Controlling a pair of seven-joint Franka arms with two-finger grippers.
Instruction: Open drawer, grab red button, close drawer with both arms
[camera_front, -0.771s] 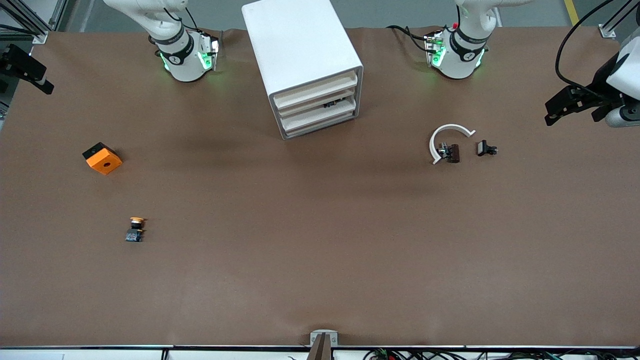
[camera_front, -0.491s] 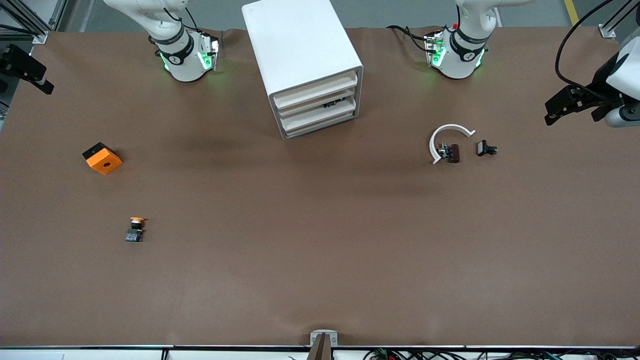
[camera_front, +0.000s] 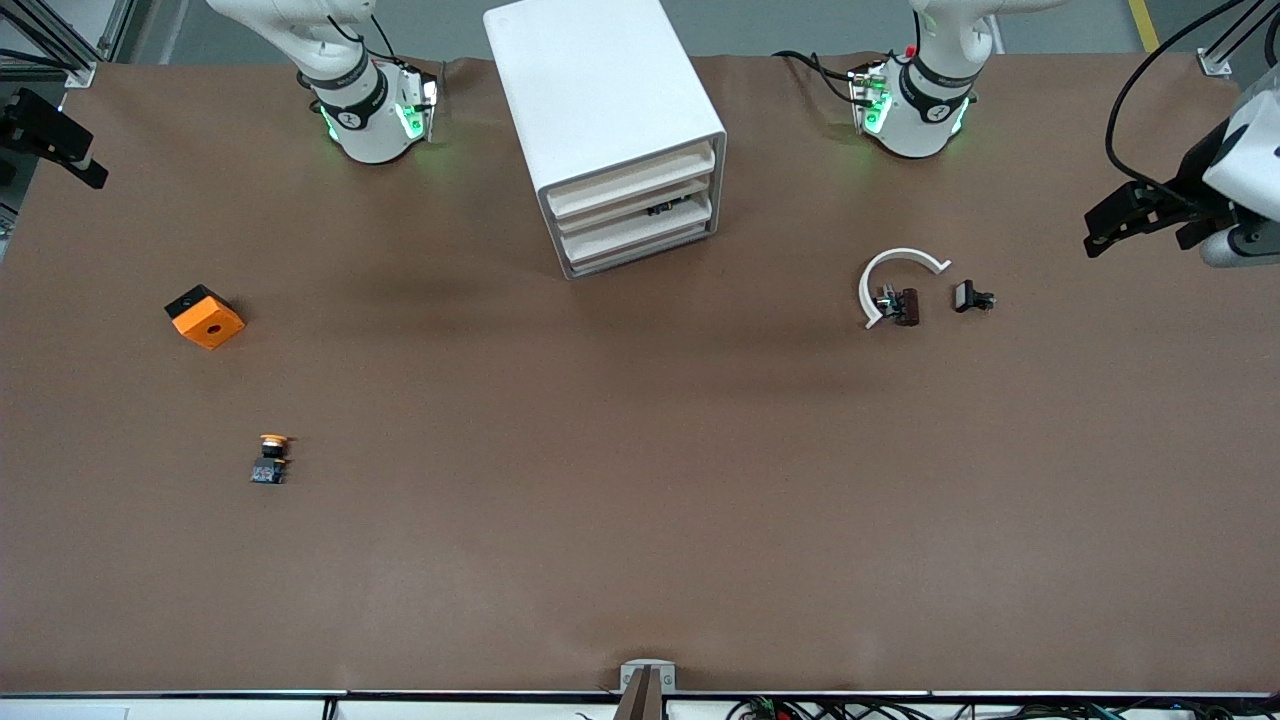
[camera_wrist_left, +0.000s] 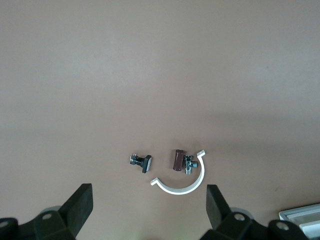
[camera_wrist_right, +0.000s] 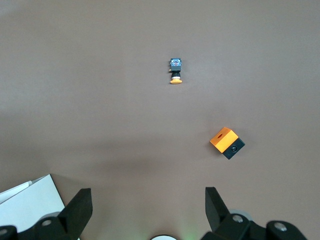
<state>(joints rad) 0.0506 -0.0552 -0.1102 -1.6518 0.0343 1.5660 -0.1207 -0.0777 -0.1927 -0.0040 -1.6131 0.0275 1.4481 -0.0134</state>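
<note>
Two pincers gape wide. The right gripper hangs over the worktop's edge at the right arm's end. Near that edge lie an orange plastic cube and an orange-yellow-capped push button. The white boxy cabinet stands midway along the bases' edge. Its lowest cream-white tray drawer is shut, long axis along that edge, front facing the camera-side edge, skewed slightly toward the left arm's end. The red button is hidden. The left gripper hangs near the left arm's end edge.
</note>
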